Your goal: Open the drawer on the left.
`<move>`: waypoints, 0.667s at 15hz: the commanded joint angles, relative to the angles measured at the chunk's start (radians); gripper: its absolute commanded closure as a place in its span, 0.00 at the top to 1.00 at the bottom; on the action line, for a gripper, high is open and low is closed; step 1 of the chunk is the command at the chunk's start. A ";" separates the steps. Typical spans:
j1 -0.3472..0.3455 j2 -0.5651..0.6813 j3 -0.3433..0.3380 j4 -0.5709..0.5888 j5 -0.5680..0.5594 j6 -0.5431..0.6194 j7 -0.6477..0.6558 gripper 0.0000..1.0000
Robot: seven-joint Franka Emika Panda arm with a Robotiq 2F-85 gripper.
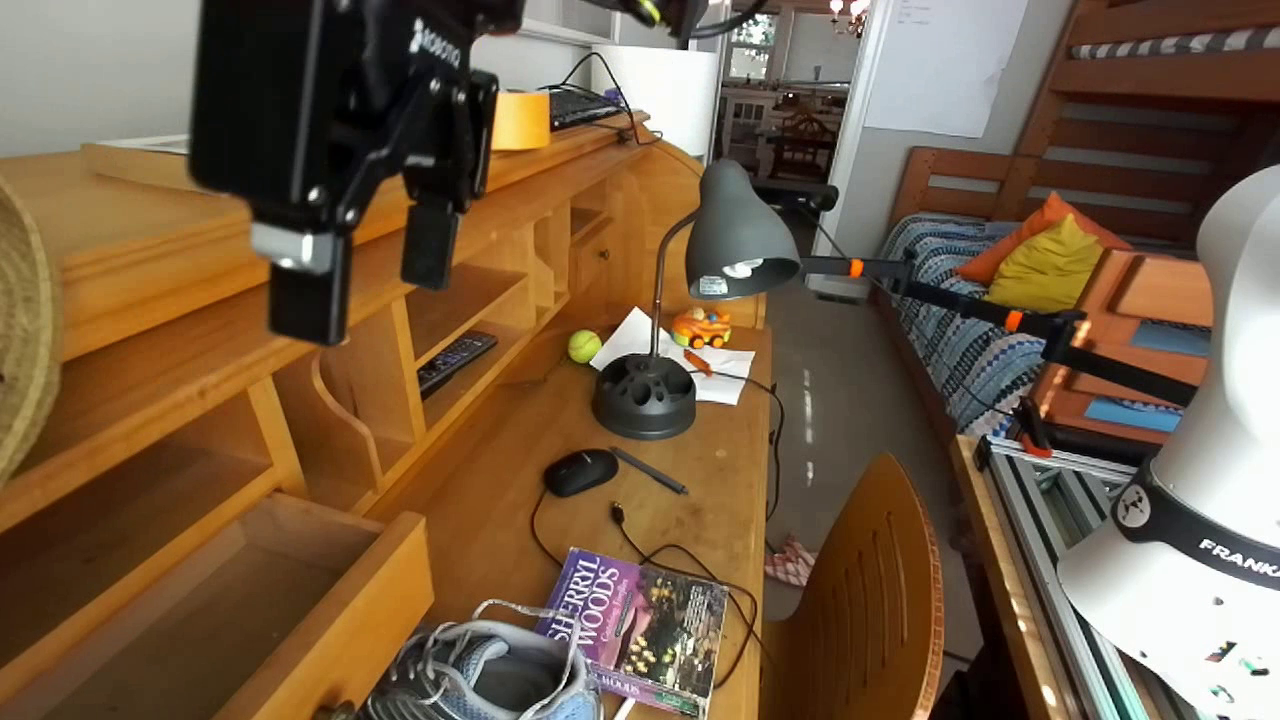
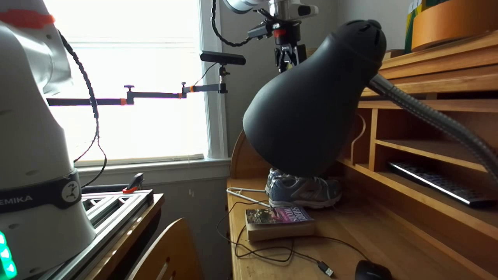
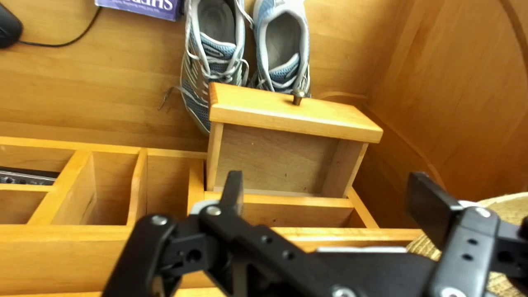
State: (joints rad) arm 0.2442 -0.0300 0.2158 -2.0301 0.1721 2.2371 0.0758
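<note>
Wrist view: your hand (image 3: 328, 180) is spread wide. Drawer (image 3: 284, 113) sits pulled out at 11 o'clock from it, knob (image 3: 297, 96) toward 12, shoes (image 3: 218, 60) on the surface (image 3: 95, 86) near its front.

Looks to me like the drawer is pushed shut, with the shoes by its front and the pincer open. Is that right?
Not quite. The drawer is pulled out, not shut; the wrist view looks right down into it. The shoes are by its front and the pincer is open, as you said.
</note>
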 commanded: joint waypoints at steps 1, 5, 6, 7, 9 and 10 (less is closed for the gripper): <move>-0.026 -0.118 -0.024 -0.029 0.020 -0.174 -0.137 1.00; -0.041 -0.186 -0.089 0.006 0.064 -0.334 -0.373 1.00; -0.037 -0.152 -0.056 0.009 0.012 -0.275 -0.252 1.00; -0.040 -0.164 -0.066 0.012 0.017 -0.284 -0.272 1.00; -0.042 -0.164 -0.064 0.013 0.016 -0.283 -0.270 1.00; -0.041 -0.157 -0.059 0.013 0.016 -0.283 -0.268 1.00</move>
